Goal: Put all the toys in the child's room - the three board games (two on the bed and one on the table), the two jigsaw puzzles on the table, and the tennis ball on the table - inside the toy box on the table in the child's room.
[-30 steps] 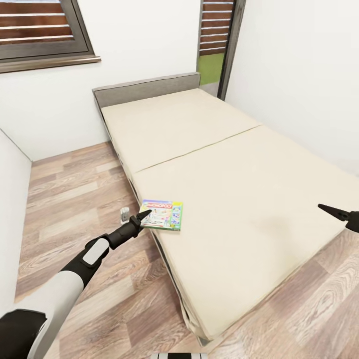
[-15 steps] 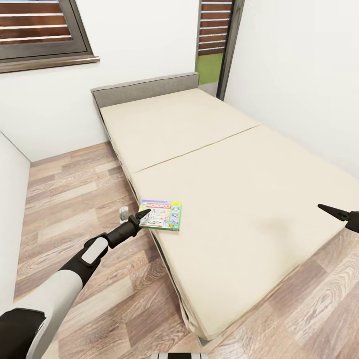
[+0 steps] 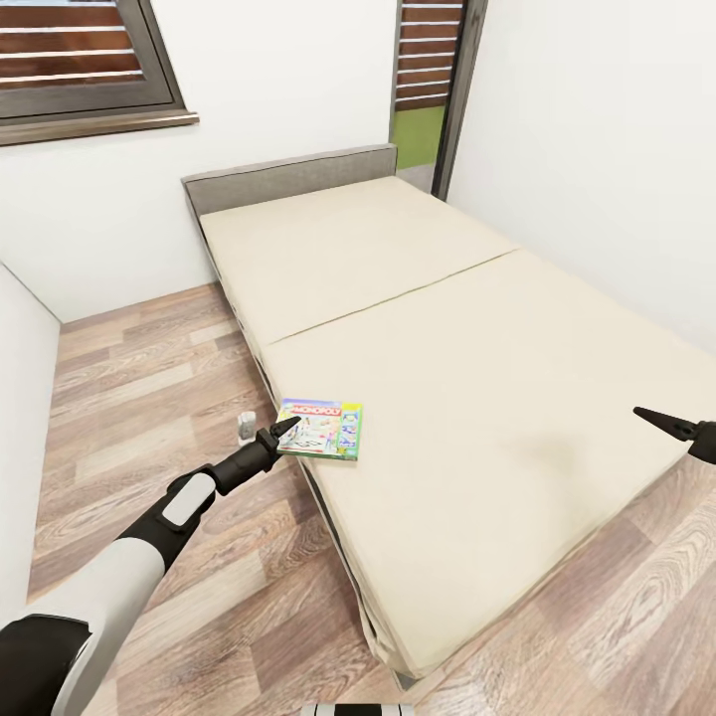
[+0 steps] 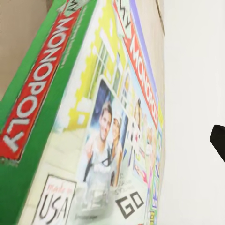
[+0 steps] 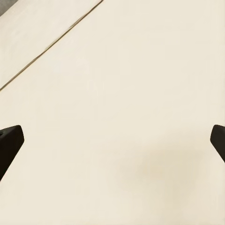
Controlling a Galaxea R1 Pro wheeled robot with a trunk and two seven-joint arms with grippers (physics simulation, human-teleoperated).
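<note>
Monopoly board game [image 3: 321, 429] is met at its near left corner by the left gripper [image 3: 286, 428], whose dark tip is seen right at the box's edge in the head view; contact cannot be confirmed. In the left wrist view the printed cover [image 4: 108, 136] is seen very close, with one dark fingertip [image 4: 218, 140] at the frame's side against the white wall, so the fingers appear to be spread, though their exact opening cannot be told. Nothing is seen clamped. The game is laid flat on the bed [image 3: 467, 338], at the mattress edge on the robot's left, beside the wood-plank floor [image 3: 149, 418]. The right gripper [image 3: 664, 425] is held above the bed's right part, well apart from the game; its two fingertips [image 5: 10, 140] are spread wide over bare mattress, with nothing between them. A grey headboard [image 3: 288, 176] is set against the white wall at the far end
</note>
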